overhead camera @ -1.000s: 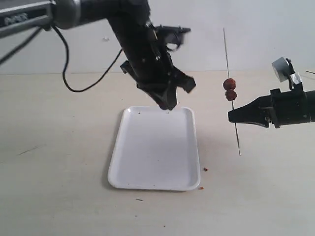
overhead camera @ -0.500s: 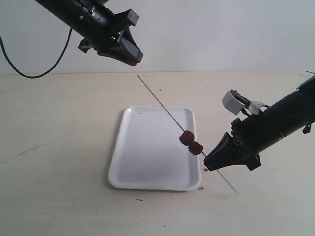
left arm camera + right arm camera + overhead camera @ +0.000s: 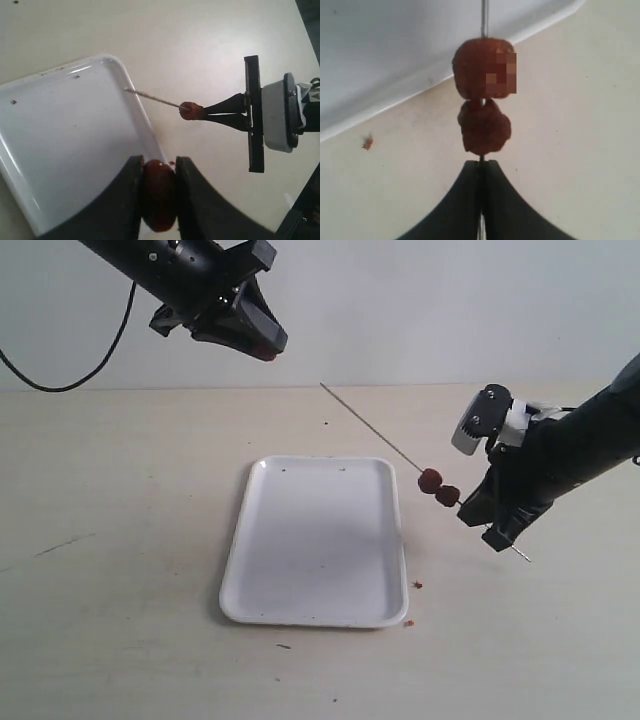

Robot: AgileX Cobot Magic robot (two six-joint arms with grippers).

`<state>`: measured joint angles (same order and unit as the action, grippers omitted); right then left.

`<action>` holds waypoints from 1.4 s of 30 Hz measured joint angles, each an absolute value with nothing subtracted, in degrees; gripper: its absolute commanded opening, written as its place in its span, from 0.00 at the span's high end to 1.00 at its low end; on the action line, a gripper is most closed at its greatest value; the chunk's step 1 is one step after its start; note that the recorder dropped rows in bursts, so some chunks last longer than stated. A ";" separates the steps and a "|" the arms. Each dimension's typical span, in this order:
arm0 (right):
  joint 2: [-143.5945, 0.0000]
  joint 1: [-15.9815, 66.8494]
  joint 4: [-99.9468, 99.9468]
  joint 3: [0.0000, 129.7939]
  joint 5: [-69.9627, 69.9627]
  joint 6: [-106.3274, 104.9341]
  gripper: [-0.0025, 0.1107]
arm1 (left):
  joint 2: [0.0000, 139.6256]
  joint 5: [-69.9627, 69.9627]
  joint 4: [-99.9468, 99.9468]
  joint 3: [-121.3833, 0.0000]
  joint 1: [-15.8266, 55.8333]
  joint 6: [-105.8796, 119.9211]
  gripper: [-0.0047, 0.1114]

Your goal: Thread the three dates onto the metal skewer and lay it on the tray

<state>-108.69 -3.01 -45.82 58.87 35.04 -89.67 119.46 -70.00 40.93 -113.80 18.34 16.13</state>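
Grippers: right gripper [image 3: 472, 512] pinched together on metal skewer [image 3: 370, 425]; left gripper [image 3: 262, 343] clamped on 3rd date [image 3: 159, 192] | Hidden: rod's stretch inside right jaws; 3rd date barely shows in exterior view | Skewer: airborne by tray's [image 3: 250, 590] right edge, long axis diagonal, free tip pointing up-left, 2 dates [image 3: 430, 479] threaded just beside right gripper

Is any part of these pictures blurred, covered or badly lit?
Right wrist view: a blocky mosaic patch covers part of one skewered date, and the tray behind is soft. Left wrist view: the held date in the left end effector looks blurred. Exterior view: a soft grey shadow lies on the table along the tray's left edge.
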 measured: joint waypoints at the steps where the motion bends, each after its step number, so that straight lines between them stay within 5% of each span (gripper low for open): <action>1: -108.69 -2.36 -45.48 58.87 34.18 -90.85 0.98 | 119.48 -70.00 40.97 -113.41 18.45 16.01 0.77; 18: -107.27 0.00 -69.37 56.22 26.54 -119.17 0.98 | 119.13 -70.00 39.97 -110.64 17.58 15.66 0.77; 42: -106.33 1.89 -68.40 55.64 29.76 -120.04 0.98 | 119.13 -70.00 46.20 -110.64 15.42 15.77 0.77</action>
